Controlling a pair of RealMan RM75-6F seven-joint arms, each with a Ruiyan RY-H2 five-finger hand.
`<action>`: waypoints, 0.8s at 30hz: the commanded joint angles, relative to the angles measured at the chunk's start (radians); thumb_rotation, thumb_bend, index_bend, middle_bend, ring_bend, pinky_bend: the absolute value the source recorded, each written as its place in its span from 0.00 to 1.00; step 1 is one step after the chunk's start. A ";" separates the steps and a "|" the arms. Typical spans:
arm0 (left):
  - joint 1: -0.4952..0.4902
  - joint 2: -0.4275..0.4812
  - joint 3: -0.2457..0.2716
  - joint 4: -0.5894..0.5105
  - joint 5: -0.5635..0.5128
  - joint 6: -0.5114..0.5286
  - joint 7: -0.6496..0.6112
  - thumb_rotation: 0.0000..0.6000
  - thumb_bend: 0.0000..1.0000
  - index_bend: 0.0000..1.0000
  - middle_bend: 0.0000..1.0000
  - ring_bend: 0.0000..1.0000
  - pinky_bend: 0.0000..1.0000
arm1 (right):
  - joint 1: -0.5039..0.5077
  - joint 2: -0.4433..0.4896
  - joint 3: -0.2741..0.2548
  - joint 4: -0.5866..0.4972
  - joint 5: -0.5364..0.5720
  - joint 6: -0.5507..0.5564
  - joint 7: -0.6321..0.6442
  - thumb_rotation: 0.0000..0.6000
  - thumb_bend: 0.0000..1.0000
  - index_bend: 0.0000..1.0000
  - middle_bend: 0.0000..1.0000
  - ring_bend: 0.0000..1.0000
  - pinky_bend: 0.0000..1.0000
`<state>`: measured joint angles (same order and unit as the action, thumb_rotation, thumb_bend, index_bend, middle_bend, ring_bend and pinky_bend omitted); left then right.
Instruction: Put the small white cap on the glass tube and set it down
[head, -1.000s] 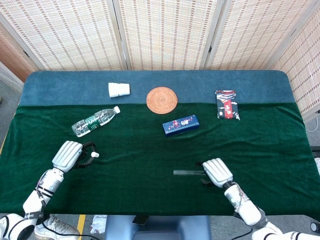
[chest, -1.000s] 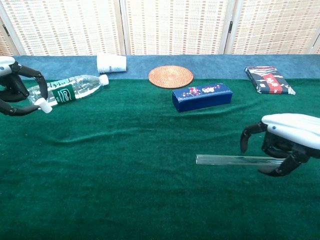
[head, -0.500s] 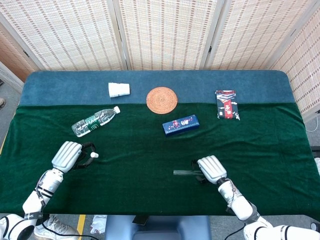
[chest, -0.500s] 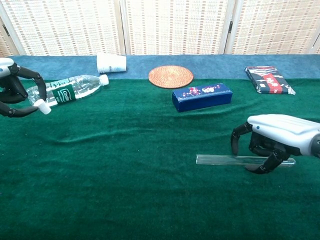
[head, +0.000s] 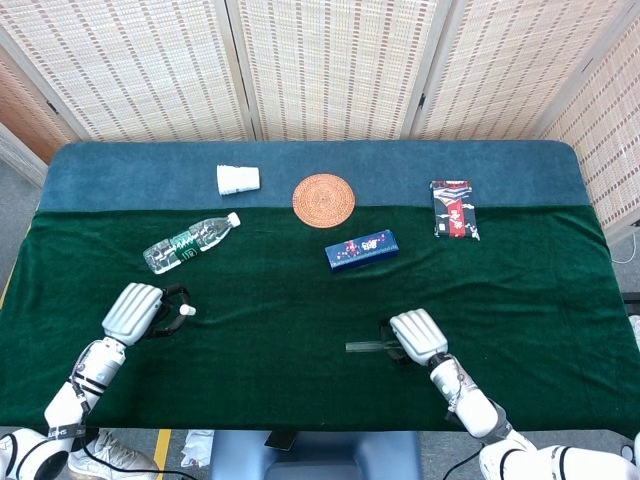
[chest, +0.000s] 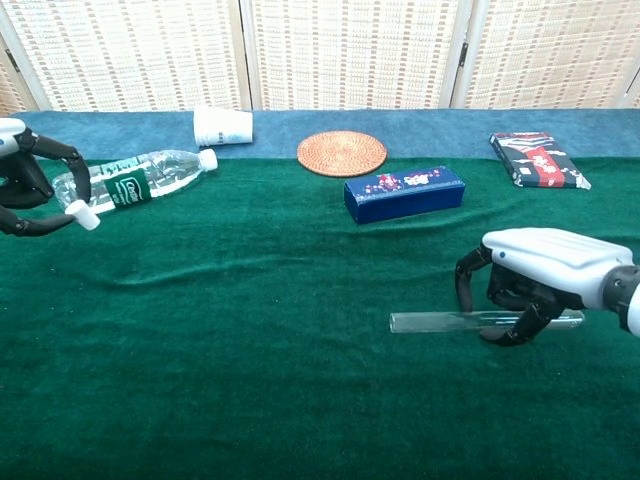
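The glass tube (head: 360, 347) (chest: 430, 322) lies flat on the green cloth at the front right. My right hand (head: 417, 335) (chest: 540, 270) is over its right part, and its curled fingers wrap around the tube; the tube's left end sticks out free. At the front left, my left hand (head: 135, 310) (chest: 25, 180) pinches the small white cap (head: 189, 310) (chest: 85, 214) at its fingertips, well above the cloth. The two hands are far apart.
A plastic water bottle (head: 190, 243) (chest: 140, 178) lies behind the left hand. Further back are a tipped paper cup (head: 238, 180), a round woven coaster (head: 323, 199), a blue box (head: 361, 249) and a dark packet (head: 454, 208).
My right hand slid left along the tube and its fingers closed around it; the tube shifted slightly left. The left hand with the cap barely moved.
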<state>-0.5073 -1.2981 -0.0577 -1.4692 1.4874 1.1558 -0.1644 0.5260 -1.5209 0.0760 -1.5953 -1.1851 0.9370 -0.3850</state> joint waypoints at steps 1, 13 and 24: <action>0.000 0.001 -0.001 -0.001 -0.001 0.000 -0.001 1.00 0.47 0.57 1.00 0.99 0.88 | 0.004 -0.003 0.000 0.004 0.004 0.001 -0.003 1.00 0.45 0.59 0.96 1.00 1.00; 0.003 0.031 -0.045 -0.045 -0.003 0.045 -0.082 1.00 0.49 0.57 1.00 0.98 0.88 | 0.030 0.027 0.054 -0.068 -0.045 0.020 0.128 1.00 0.61 0.71 0.98 1.00 1.00; -0.004 0.034 -0.076 -0.148 0.040 0.100 -0.173 1.00 0.49 0.58 1.00 0.98 0.88 | 0.097 -0.070 0.164 -0.041 -0.016 -0.014 0.360 1.00 0.65 0.77 1.00 1.00 1.00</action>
<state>-0.5082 -1.2642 -0.1313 -1.6049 1.5198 1.2519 -0.3290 0.6039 -1.5637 0.2180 -1.6521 -1.2165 0.9339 -0.0473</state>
